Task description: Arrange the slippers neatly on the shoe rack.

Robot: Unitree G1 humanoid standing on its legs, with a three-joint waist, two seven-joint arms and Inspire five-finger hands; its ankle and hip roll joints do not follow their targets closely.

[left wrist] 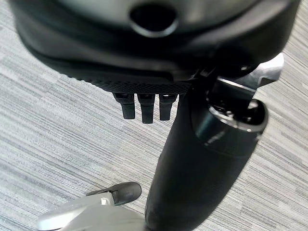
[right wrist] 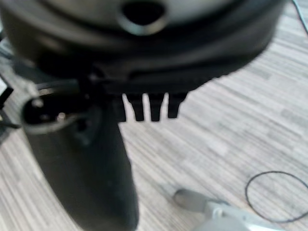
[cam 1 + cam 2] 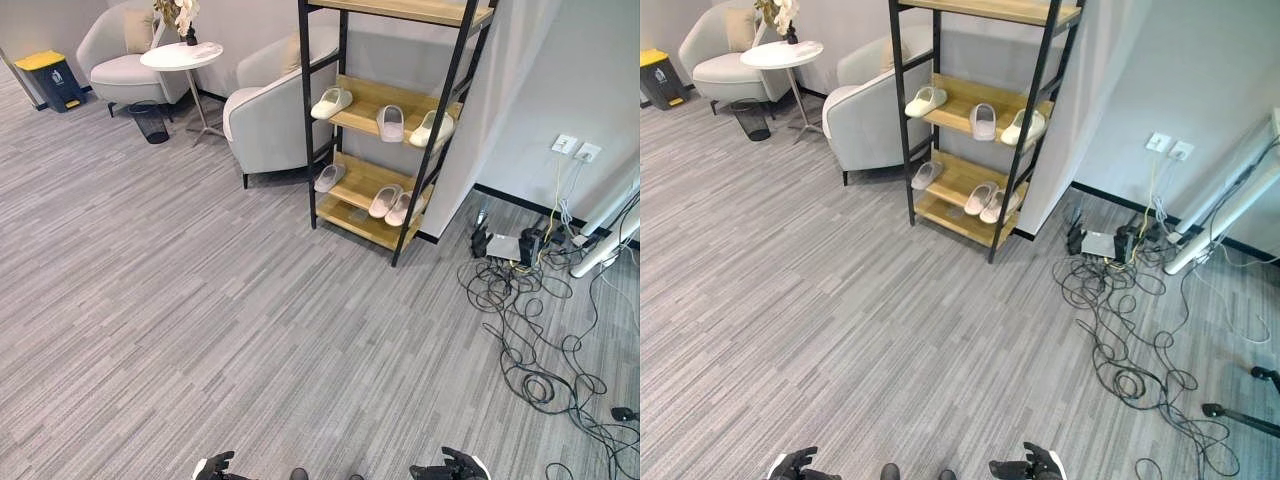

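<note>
We see the left hand (image 3: 214, 467) low over the grey carpet (image 3: 200, 300), its fingers (image 1: 144, 108) straight and loosely apart, holding and touching nothing. Ahead stands the shoe rack (image 3: 390, 110), against the wall beside a grey armchair (image 3: 265, 120). Its middle shelf carries three pale slippers (image 3: 389, 122), and the lower shelf carries one slipper (image 3: 328, 177) on the left and a pair (image 3: 392, 204) on the right. Our right hand (image 3: 455, 466) also hangs low over the carpet, fingers (image 2: 151, 108) straight, slightly spread and empty. Loose cables (image 3: 530, 330) lie on the floor at the right.
</note>
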